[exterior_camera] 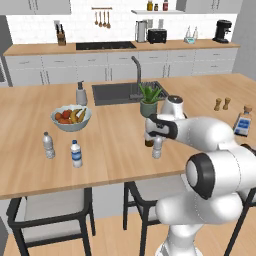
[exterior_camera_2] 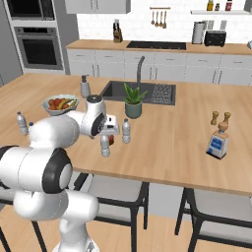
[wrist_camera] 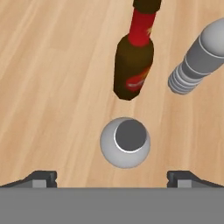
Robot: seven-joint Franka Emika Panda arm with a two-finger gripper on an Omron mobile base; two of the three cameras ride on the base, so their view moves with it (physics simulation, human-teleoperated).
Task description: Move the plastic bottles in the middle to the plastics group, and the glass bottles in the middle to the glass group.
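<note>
Counter (wrist_camera: 52,87): light wood, visible plank grain, matt finish.
Plastic bottle below the tool (wrist_camera: 125,142): greyish translucent plastic, smooth dark grey cap, soft sheen.
Second plastic bottle, beyond the tool (wrist_camera: 197,61): same greyish plastic, ribbed wall.
Glass bottle, beyond the tool (wrist_camera: 134,65): dark brown glass, glossy; red neck wrap, smooth.
Tool (wrist_camera: 112,177): dark finger tips, matt.
Arm shell (exterior_camera: 210,135): white, smooth, semi-gloss.
</note>
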